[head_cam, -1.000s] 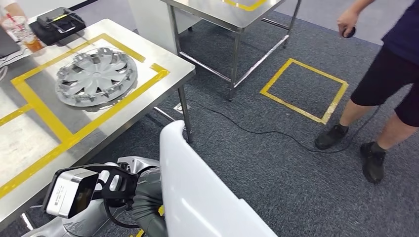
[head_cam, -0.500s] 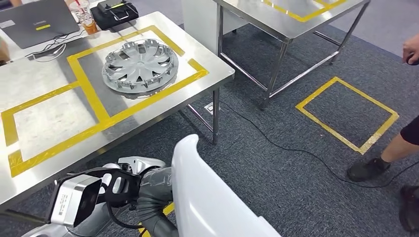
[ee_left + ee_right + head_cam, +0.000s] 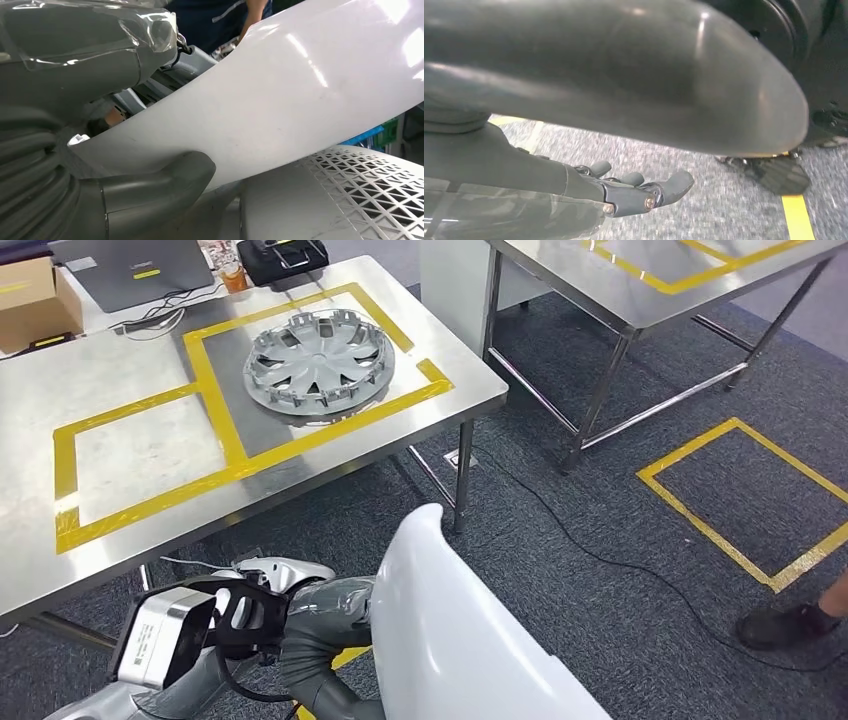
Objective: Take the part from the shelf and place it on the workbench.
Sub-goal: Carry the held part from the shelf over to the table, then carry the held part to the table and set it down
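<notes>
Part: the white panel (image 3: 450, 640), a large glossy curved piece, rises from the bottom of the head view, below the near edge of the table and over the carpet; it is carried, not yet on the table.
Left hand: the left hand (image 3: 150, 187) sits against the white panel in the left wrist view, its thick grey thumb pressed along the panel's underside and the ribbed cover behind it; the fingers are clamped on the panel. In the head view the left arm with its wrist camera lies just beside the panel, on the side nearer the table.
Right hand: the right hand (image 3: 639, 192) is empty in the right wrist view, its grey thumb close to the camera, its fingers (image 3: 676, 182) stretched out and slightly apart over the carpet.
Table: the table (image 3: 140, 370) is steel, marked with yellow tape rectangles, and stands beyond the panel.
On the table: a silver hubcap (image 3: 320, 362) lies flat inside one taped rectangle; beyond it sit a laptop (image 3: 135, 270), a cardboard box (image 3: 35, 305) and a black device (image 3: 283, 258).
Second table: another steel table (image 3: 640, 280) stands beside the first.
Floor: grey carpet with a yellow tape square (image 3: 750, 490) and a black cable; a person's shoe (image 3: 790, 625) stands near the square.
</notes>
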Controlling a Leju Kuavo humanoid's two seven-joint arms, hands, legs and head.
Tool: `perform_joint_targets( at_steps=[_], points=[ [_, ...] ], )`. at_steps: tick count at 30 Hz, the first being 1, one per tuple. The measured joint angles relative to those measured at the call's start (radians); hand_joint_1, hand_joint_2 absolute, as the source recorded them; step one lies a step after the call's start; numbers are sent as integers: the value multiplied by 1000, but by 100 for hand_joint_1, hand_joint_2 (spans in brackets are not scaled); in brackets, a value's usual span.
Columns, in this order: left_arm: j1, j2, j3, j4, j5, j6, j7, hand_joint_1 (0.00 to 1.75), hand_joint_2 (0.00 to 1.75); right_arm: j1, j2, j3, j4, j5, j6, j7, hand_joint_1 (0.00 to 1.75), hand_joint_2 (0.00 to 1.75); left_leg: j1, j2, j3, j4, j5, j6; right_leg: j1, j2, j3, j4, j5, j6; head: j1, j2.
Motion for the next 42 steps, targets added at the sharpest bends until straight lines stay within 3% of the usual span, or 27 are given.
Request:
perform_joint_targets(
  at_steps=[1,2,3,4,6,8,10,11,12,14,16,18,19,21,23,25,26,27,28,30,32,34,35,37,39,41,42],
  points=[
    [-3,-2,0,1,-3,3,2,175,175,0,1,0,0,0,0,0,0,0,-9,16,12,-25,1,10,0,-11,2,-2,-2,2,1,0],
    [-4,-3,1,2,-6,7,4,175,175,-1,1,-1,0,0,0,0,0,0,-13,18,13,-31,-3,13,0,-25,6,-6,-3,5,2,0],
    [-5,-4,1,4,-10,9,6,175,175,-3,-1,-1,0,0,1,0,0,0,-15,6,18,-42,0,16,-1,-37,12,-13,-3,9,1,0],
    [-5,-4,1,5,-14,12,7,175,175,-5,0,-1,0,0,1,0,0,0,-12,-7,30,-58,7,16,-2,-33,18,-16,-4,12,2,0],
    [-8,-6,1,9,-20,18,10,175,175,-6,-1,-1,-1,0,2,0,0,0,-3,-34,57,-91,24,18,-5,19,9,15,-22,12,3,0],
    [-9,-10,-2,18,-24,22,12,175,175,-1,-4,-3,-1,-1,2,1,0,0,3,-62,66,-102,32,18,-9,75,-47,119,-64,8,6,0],
    [-4,-12,-6,29,-26,24,16,175,175,3,-6,-4,-1,0,2,2,0,0,4,-94,65,-101,32,17,-11,85,-107,213,-89,16,8,0],
    [-3,-12,-9,34,-26,25,17,175,175,5,-7,-5,-1,0,2,3,0,0,6,-111,64,-100,31,14,-14,86,-117,219,-81,25,8,0],
    [-2,-12,-11,39,-26,26,19,175,175,5,-7,-5,-1,0,2,3,0,0,8,-127,64,-97,29,11,-18,87,-110,190,-60,37,8,0],
    [-2,-12,-14,45,-26,28,21,175,175,4,-7,-6,0,0,2,3,0,0,14,-156,61,-81,19,-5,-28,106,-59,70,-1,61,9,0],
    [-3,-13,-14,51,-26,31,23,175,175,3,-7,-7,1,0,3,1,0,0,17,-178,50,-58,6,-23,-32,133,-23,-3,26,58,12,0],
    [-3,-12,-14,56,-25,34,24,175,175,-1,-7,-7,1,1,4,-1,0,0,19,-194,41,-49,1,-30,-29,132,-19,-6,23,37,12,0],
    [-3,-12,-13,57,-25,35,24,175,175,-3,-6,-7,1,2,4,-1,0,0,20,-194,39,-48,0,-33,-27,123,-17,-5,21,30,10,0],
    [-5,-10,-13,59,-24,36,24,175,175,-3,-5,-7,1,2,3,-1,0,0,21,-152,22,-14,-17,-41,-27,106,-10,-6,18,18,3,0],
    [-8,-11,-13,62,-24,37,24,175,175,1,-6,-7,1,2,3,-1,0,0,21,-90,-35,95,-62,-48,-22,88,-4,-6,13,9,-4,0],
    [-8,-11,-13,66,-23,38,24,175,175,4,-6,-7,1,3,3,0,0,0,22,-69,-109,217,-98,-48,-15,66,-1,-6,7,2,-6,0],
    [-7,-10,-14,69,-23,38,24,175,175,5,-6,-7,1,3,3,1,0,0,22,-66,-128,240,-95,-44,-11,55,2,-6,4,-1,-6,0],
    [-7,-10,-14,71,-23,38,24,175,175,5,-5,-7,1,3,3,1,0,0,19,-65,-127,226,-75,-37,-6,43,5,-6,0,-3,-6,0],
    [-8,-10,-13,72,-23,39,24,175,175,4,-5,-7,1,3,3,1,0,0,14,-60,-106,174,-42,-24,0,33,10,-6,-4,-6,-6,0],
    [-10,-11,-12,73,-23,40,24,175,175,3,-1,-7,1,3,3,1,0,0,-9,-17,-40,38,13,14,11,11,22,-9,-12,-8,-4,0],
    [-14,-13,-10,73,-23,44,24,175,175,3,2,-7,2,2,2,-1,0,0,-28,17,-6,-32,23,38,15,-12,29,-15,-18,-4,-2,0],
    [-16,-14,-8,72,-23,46,24,175,175,-1,1,-7,2,3,3,-7,0,0,-31,-2,3,-46,21,40,16,-38,39,-24,-22,3,-2,0],
    [-15,-14,-6,72,-23,47,24,175,175,-3,1,-6,1,3,4,-10,0,0,-27,-17,15,-61,27,38,16,-33,44,-25,-25,5,-1,0],
    [-17,-16,-3,70,-24,50,24,175,175,-5,-1,-6,1,2,2,-15,0,0,-17,-44,42,-92,41,36,12,21,30,15,-45,6,0,0],
    [-18,-18,-3,71,-25,55,24,175,175,1,-4,-8,1,-3,-9,-15,0,0,-10,-69,51,-104,47,35,5,77,-34,129,-85,5,1,0],
    [-11,-18,-3,73,-26,58,25,175,175,5,-6,-11,1,-10,-25,-14,0,0,-7,-94,51,-102,45,31,-2,86,-97,218,-101,17,2,0],
    [-7,-18,-3,74,-27,59,25,175,175,5,-7,-13,1,-13,-32,-13,0,0,-5,-104,51,-99,42,27,-7,87,-107,215,-85,29,2,0]
  ],
)
